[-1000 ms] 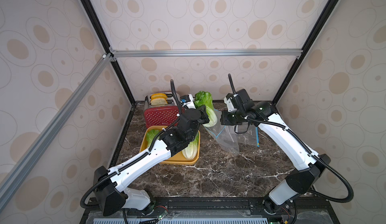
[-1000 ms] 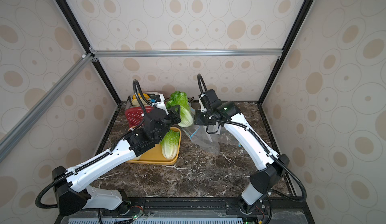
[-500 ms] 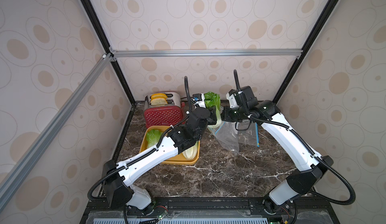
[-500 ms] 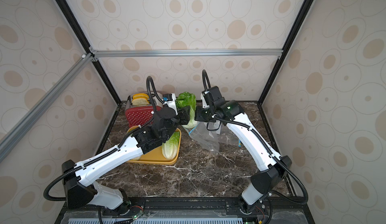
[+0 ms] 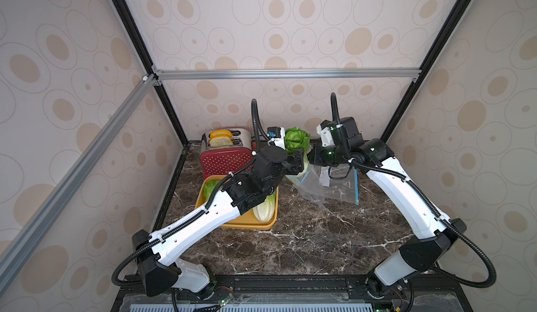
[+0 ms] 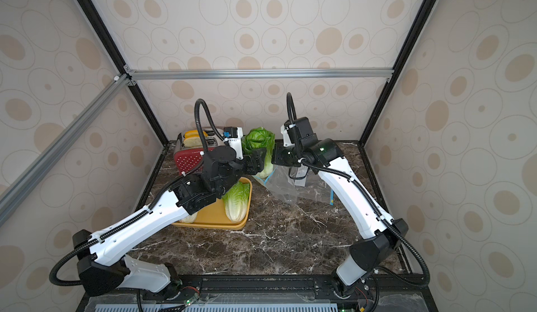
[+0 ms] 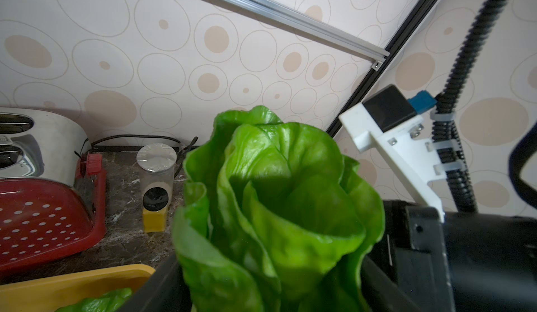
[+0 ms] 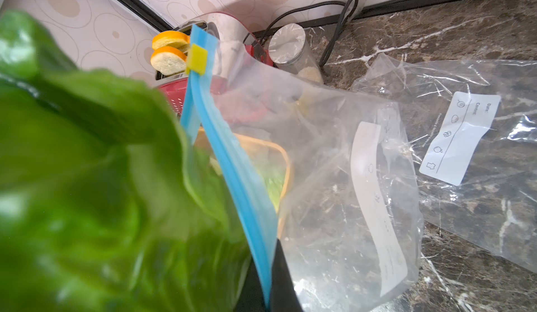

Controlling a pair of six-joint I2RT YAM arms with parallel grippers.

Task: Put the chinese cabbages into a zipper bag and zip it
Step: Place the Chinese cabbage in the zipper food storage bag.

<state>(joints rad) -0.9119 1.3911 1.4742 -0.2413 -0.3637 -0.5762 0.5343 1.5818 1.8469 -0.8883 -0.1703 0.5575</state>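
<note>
One chinese cabbage point(image 5: 296, 140) point(image 6: 258, 142) stands upright, white base down in the mouth of the clear zipper bag point(image 5: 312, 185) point(image 8: 319, 165). My left gripper point(image 5: 299, 163) point(image 7: 270, 290) is open, its jaws spread wide either side of the cabbage's point(image 7: 279, 203) lower part. My right gripper point(image 5: 312, 156) point(image 8: 268, 267) is shut on the bag's blue zip strip point(image 8: 226, 156) and holds that edge up beside the leaves. The yellow slider point(image 8: 197, 59) sits at the strip's far end. Two more cabbages point(image 6: 236, 200) point(image 5: 209, 187) lie in the yellow tray point(image 5: 247, 223), partly hidden under my left arm.
A red toaster point(image 5: 226, 153) with bread slices stands at the back left, just behind the tray. A second clear bag point(image 5: 343, 188) point(image 8: 465, 150) lies flat under my right arm. A small jar point(image 7: 155, 179) stands by the back wall near a black cord.
My left arm carried the cabbage right and tipped it upright into the bag mouth, then its jaws spread apart. My right gripper kept its hold on the bag edge.
</note>
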